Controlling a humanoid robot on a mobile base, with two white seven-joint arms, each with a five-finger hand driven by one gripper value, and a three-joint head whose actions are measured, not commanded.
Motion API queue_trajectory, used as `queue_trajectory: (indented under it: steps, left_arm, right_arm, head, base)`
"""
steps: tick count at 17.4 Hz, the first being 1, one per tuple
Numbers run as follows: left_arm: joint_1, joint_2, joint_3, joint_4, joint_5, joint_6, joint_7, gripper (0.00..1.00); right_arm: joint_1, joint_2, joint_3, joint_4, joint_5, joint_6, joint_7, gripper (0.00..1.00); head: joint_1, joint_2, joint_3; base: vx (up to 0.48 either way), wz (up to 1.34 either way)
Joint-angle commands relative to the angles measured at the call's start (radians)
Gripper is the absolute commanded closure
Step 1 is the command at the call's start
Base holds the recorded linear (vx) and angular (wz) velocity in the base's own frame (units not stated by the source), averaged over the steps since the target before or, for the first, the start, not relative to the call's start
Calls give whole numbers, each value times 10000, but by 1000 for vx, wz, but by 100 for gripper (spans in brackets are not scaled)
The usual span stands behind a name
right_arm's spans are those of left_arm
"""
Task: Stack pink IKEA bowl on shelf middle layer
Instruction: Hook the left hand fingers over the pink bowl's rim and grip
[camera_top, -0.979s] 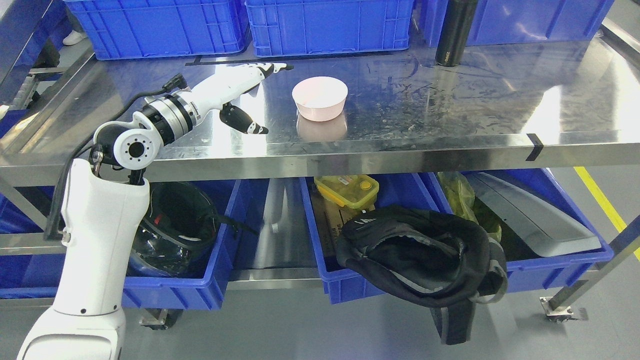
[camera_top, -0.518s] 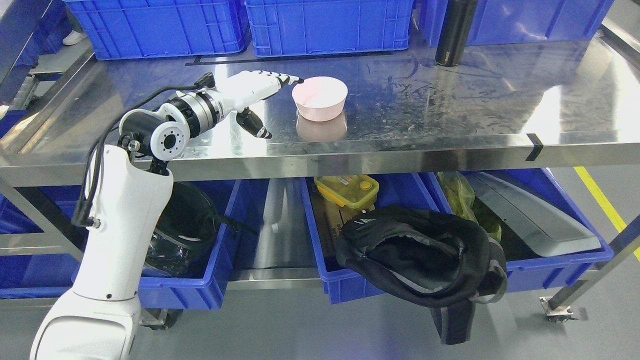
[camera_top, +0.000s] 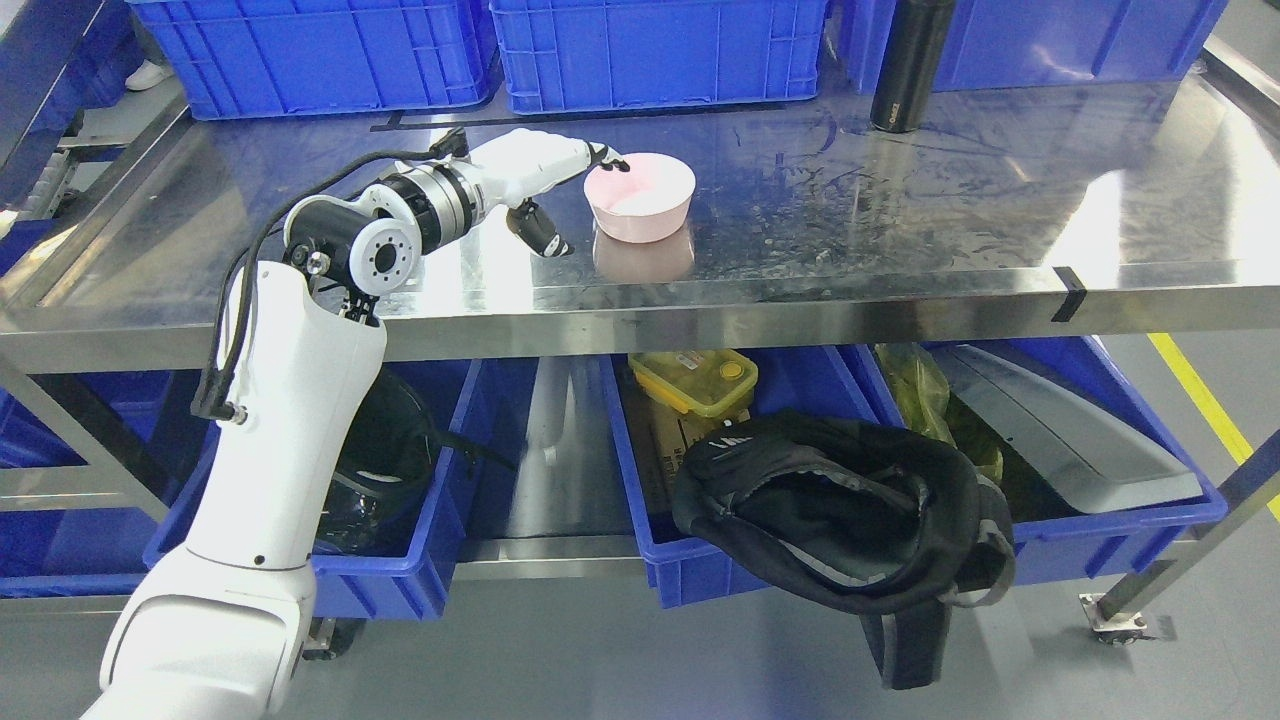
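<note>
- Pink plastic is what the task turns on: the pink bowl (camera_top: 640, 196) stands upright on the steel shelf (camera_top: 900, 200), near the middle of its front part, its reflection seen in the metal below it.
- The step in hand is judged to be the reach-and-grasp — the left hand (camera_top: 545, 180) has been brought to the bowl's left rim, and the bowl is not yet lifted.
- The hand is seen spread, not clenched: the fingertips (camera_top: 612, 160) lie over the far-left rim, seemingly touching or just above it, while the thumb (camera_top: 540, 232) hangs apart below, beside the bowl's outer wall.
- Nothing is held yet; the rim sits between fingers and thumb, unpinched.
- The next move is judged to call for the thumb and fingers to be closed on the wall — gently, since a light bowl on slick steel could be pushed away.
- No second bowl to stack on is seen; blue crates (camera_top: 650, 50) and a black bottle (camera_top: 908, 65) stand behind.
- The right hand is out of view.
</note>
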Motion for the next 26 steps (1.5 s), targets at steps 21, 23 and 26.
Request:
queue_trajectory:
  steps: [21,23,26]
  left_arm:
    - [-881,-1186,-362,2533,-473,-48,-544,47]
    - [-1079,-1310,-363,2808,-488,-48,-544,47]
    - [-1509,-1326,-485,3314,-748,-48,-513,48]
  right_arm:
    - [230,-175,1,-175,2,3,6,0]
    - [230,-175,1,-175,2,3,6,0]
    - [230,-175,-14,-175,2,3,6,0]
  head:
    - [0,0,0]
    - [0,0,0]
    - [0,0,0]
  base:
    - [0,0]
    - [0,0]
    - [0,0]
